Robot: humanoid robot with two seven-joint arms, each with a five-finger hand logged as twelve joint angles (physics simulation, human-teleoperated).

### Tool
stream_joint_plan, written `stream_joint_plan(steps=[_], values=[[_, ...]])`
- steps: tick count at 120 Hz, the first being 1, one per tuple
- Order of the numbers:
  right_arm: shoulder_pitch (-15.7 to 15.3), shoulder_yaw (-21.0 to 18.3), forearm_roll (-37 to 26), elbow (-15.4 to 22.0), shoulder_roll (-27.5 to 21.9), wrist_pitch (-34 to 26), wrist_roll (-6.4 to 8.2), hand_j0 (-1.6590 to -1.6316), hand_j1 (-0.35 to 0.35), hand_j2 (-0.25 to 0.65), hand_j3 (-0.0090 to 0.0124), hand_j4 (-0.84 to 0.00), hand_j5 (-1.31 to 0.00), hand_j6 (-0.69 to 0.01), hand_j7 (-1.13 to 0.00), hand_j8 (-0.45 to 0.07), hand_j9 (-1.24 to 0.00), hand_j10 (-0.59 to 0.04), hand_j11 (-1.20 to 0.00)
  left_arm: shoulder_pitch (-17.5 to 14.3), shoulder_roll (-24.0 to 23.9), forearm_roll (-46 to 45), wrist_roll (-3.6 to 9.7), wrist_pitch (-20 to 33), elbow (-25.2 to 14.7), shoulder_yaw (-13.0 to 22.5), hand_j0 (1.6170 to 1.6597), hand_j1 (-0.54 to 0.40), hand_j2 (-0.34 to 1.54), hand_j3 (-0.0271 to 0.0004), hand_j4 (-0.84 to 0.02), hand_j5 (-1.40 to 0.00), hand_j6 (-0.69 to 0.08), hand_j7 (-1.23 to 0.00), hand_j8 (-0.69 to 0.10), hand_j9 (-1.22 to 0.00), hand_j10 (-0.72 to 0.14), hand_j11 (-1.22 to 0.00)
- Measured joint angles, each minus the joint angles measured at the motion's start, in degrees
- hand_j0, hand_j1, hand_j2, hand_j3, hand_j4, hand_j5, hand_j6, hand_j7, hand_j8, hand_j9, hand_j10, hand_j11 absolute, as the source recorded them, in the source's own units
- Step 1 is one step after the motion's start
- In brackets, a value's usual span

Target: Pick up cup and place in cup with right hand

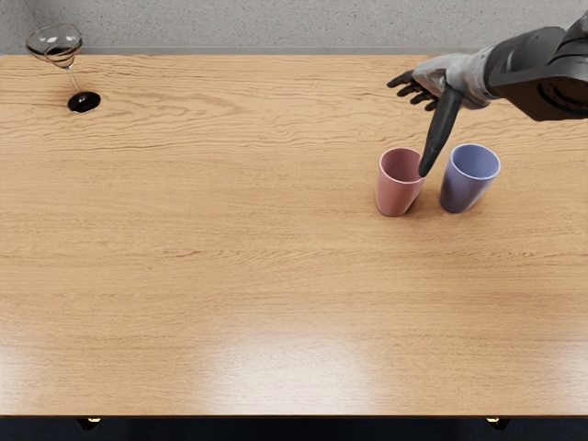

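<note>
My right hand reaches in from the right edge, above and behind the two cups, its fingers spread and holding nothing. Its long dark thumb hangs forward, the tip overlapping the right rim of the pink cup in the picture; whether they touch I cannot tell. The pink cup stands upright on the wooden table. To its right, a small gap apart, the blue cup is upright too.
At the far left corner of the table stands a clear stemmed glass on a dark round base. A grey speckled surface lies beyond the table's back edge.
</note>
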Motion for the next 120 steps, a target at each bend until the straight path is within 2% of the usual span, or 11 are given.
stream_joint_plan(steps=[7,20,34,50,66,93,120], values=[[1.76,-4.42,-1.25,0.1,3.04,-3.38,0.0,-1.6581,-0.32,-0.005,0.0,-0.027,-0.03,-0.028,-0.03,-0.027,-0.03,-0.026,-0.03,-0.01,0.0,0.0,-0.01,0.0,0.0,0.0,1.6581,0.344,0.0,0.0,-0.004,0.0,-0.004,0.0,-0.004,0.0,-0.004,0.0],[3.02,-9.44,-2.35,0.24,6.12,-10.79,0.0,-1.6581,-0.319,-0.005,0.0,-0.027,-0.03,-0.028,-0.03,-0.028,-0.03,-0.027,-0.03,0.0,0.0,0.0,0.0,0.0,0.0,0.0,1.6581,0.344,0.0,0.0,-0.004,0.0,-0.004,0.0,-0.004,0.0,-0.004,0.0],[3.32,-12.51,-2.67,1.82,7.51,-14.35,0.0,-1.6581,-0.32,-0.004,0.0,-0.027,-0.03,-0.028,-0.03,-0.027,-0.03,-0.026,-0.03,-0.02,0.0,0.0,-0.01,0.0,0.0,0.0,1.6581,0.344,0.0,0.0,-0.004,0.0,-0.004,0.0,-0.004,0.0,-0.004,0.0],[3.32,-14.1,-2.72,6.66,6.7,-17.91,0.0,-1.6581,-0.32,-0.004,0.0,-0.026,-0.03,-0.027,-0.03,-0.027,-0.03,-0.026,-0.03,0.0,0.0,0.0,0.0,0.0,0.0,0.0,1.6581,0.344,0.0,0.0,-0.004,0.0,-0.004,0.0,-0.004,0.0,-0.004,0.0],[2.21,-15.31,-2.69,8.26,6.51,-19.9,0.0,-1.6581,-0.321,-0.004,0.0,-0.026,-0.03,-0.027,-0.03,-0.027,-0.03,-0.026,-0.03,0.0,0.0,0.0,0.0,0.0,0.0,0.0,1.6581,0.344,0.0,0.0,-0.004,0.0,-0.004,0.0,-0.004,0.0,-0.004,0.0],[0.49,-15.69,-2.66,8.41,9.17,-27.82,0.0,-1.6581,-0.32,-0.004,0.0,-0.027,-0.03,-0.028,-0.03,-0.027,-0.03,-0.026,-0.03,0.0,0.0,0.0,0.02,0.0,0.0,0.0,1.6581,0.344,0.0,0.0,-0.004,0.0,-0.004,0.0,-0.004,0.0,-0.004,0.0],[-1.84,-15.76,-2.98,5.13,12.74,-30.8,0.0,-1.6581,-0.314,-0.005,0.0,-0.031,-0.04,-0.032,-0.04,-0.031,-0.04,-0.031,-0.04,0.0,0.0,0.0,-0.01,0.0,0.0,0.0,1.6581,0.344,0.0,0.0,-0.004,0.0,-0.004,0.0,-0.004,0.0,-0.004,0.0]])
